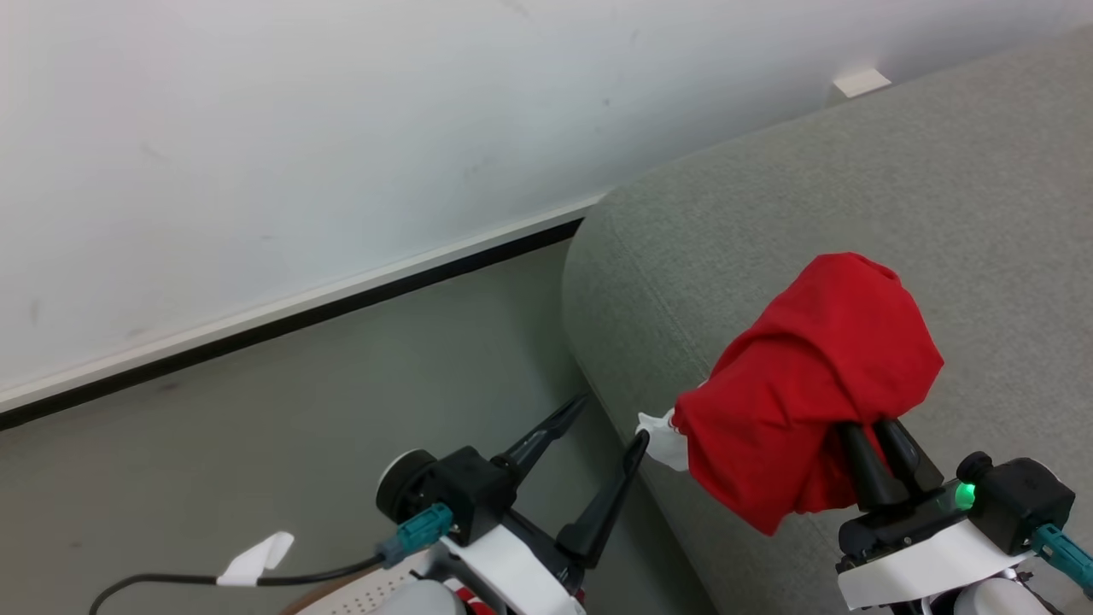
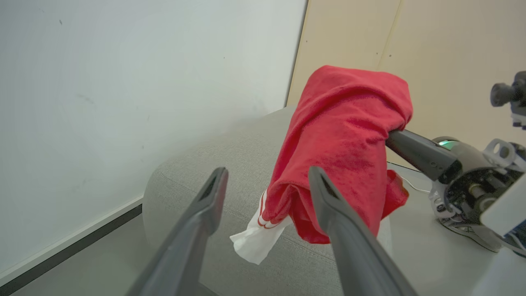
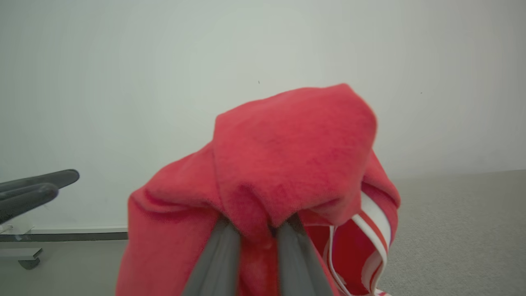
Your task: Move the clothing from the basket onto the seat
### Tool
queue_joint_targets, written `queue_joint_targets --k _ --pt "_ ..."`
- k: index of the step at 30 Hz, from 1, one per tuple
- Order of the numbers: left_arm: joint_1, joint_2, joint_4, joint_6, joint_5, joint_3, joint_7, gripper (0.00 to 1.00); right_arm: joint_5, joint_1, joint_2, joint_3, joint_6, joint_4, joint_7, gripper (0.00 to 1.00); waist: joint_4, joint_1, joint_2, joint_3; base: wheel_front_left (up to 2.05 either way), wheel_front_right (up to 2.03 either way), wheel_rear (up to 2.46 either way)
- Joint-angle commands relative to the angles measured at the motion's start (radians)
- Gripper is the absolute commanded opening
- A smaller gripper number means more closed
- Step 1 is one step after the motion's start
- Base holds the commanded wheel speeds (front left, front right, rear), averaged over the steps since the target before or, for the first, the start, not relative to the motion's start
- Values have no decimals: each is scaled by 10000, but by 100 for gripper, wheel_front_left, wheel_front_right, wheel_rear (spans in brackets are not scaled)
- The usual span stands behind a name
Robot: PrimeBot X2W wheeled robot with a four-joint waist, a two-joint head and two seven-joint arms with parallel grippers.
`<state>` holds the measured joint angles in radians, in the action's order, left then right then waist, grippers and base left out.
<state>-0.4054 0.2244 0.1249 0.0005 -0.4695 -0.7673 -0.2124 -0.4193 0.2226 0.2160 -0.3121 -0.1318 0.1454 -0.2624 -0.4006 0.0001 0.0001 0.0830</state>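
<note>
A bunched red piece of clothing [image 1: 820, 376] with a white band hangs over the rounded left edge of the grey seat [image 1: 768, 213]. My right gripper [image 1: 873, 448] is shut on it, fingertips buried in the folds. In the right wrist view the clothing [image 3: 287, 156] drapes over the right gripper [image 3: 258, 242]. My left gripper [image 1: 608, 423] stands open just left of the cloth, one fingertip by the white corner. The left wrist view has the clothing [image 2: 345, 135] beyond the open left gripper [image 2: 267, 181], above the seat [image 2: 197, 160]. A sliver of the basket [image 1: 359, 600] peeks out at the bottom edge.
A white wall with a black baseboard [image 1: 299, 312] runs behind the grey floor left of the seat. A black cable with a white tape tag [image 1: 256, 559] trails from my left wrist. Beige wall panels [image 2: 431, 49] stand behind the right arm.
</note>
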Motion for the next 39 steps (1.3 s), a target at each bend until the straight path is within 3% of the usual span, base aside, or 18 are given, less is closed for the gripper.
queue_joint_targets --k 1,10,16,27,33,39 --pt "-83 33 57 -27 51 -13 -64 100 76 -65 6 79 21 -108 -34 0 -238 -1 -1 141 0 0 0" --pt "-245 -75 162 -75 73 -90 -158 100 87 143 260 330 21 -159 -34 0 -205 -1 -1 318 0 0 0" --pt "-450 -31 128 -142 134 -130 -141 100 176 743 508 1168 21 251 -26 0 233 -1 -1 849 0 0 0" --pt "-1715 394 -519 -188 551 42 469 100 -516 3943 1654 3152 21 1068 710 0 1535 -1 -1 3576 0 0 0" --pt "-2343 438 -764 -148 689 195 458 100 -1390 5744 2583 4145 22 2374 1101 0 2319 -1 -1 5065 0 0 0" --pt "-2664 545 -736 -138 759 303 362 100 -1158 6978 3348 4311 22 4499 1466 0 2860 -1 -1 5859 0 0 0"
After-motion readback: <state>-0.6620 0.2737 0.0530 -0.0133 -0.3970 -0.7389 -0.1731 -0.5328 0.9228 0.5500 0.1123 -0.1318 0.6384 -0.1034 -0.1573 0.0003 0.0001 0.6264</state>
